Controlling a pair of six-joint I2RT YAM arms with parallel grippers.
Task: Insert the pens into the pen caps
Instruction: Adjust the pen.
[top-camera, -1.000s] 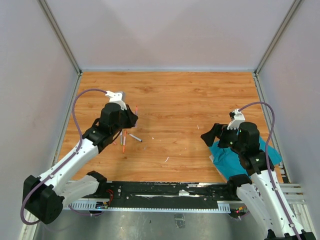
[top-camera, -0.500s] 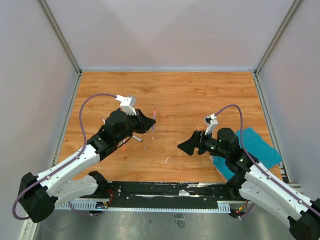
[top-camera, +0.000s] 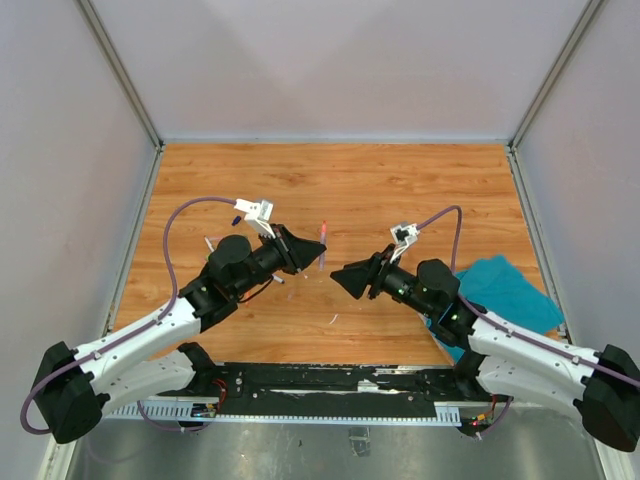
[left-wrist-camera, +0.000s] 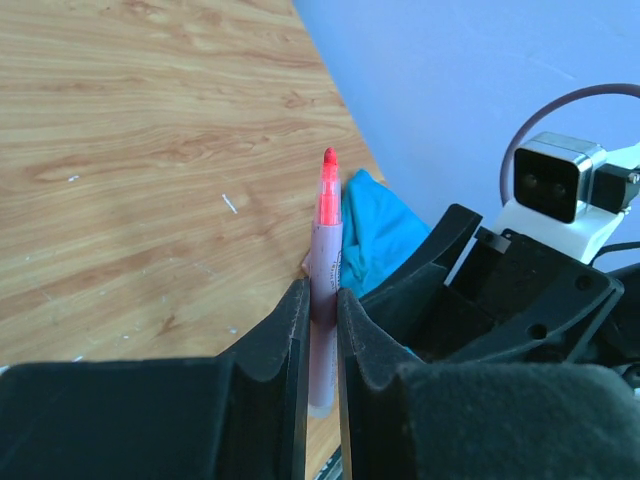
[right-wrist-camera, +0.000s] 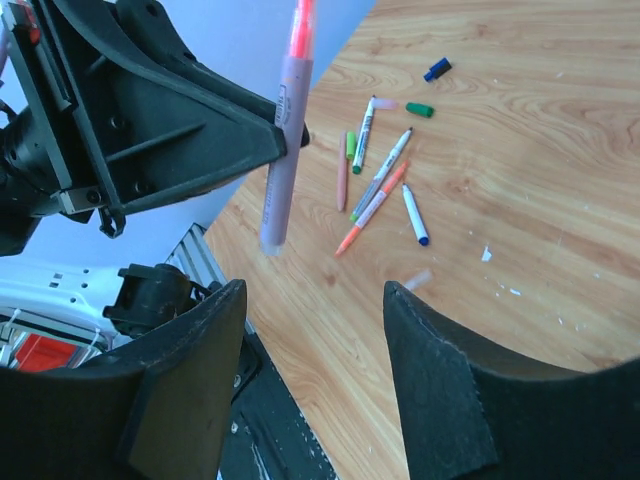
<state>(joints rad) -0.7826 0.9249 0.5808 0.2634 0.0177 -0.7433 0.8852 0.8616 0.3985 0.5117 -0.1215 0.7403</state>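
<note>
Mid-air | left hand (left-wrist-camera: 320, 300) grips pen (left-wrist-camera: 326, 250) upright, tip up | right hand (right-wrist-camera: 315, 290) parted, empty

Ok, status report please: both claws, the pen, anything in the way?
Left claw shut on pen, uncapped, off the table. Right claw open, empty, facing it. Nothing between them.

teal cloth (top-camera: 505, 290) lies on the wooden table (top-camera: 400, 190) — right side
</note>
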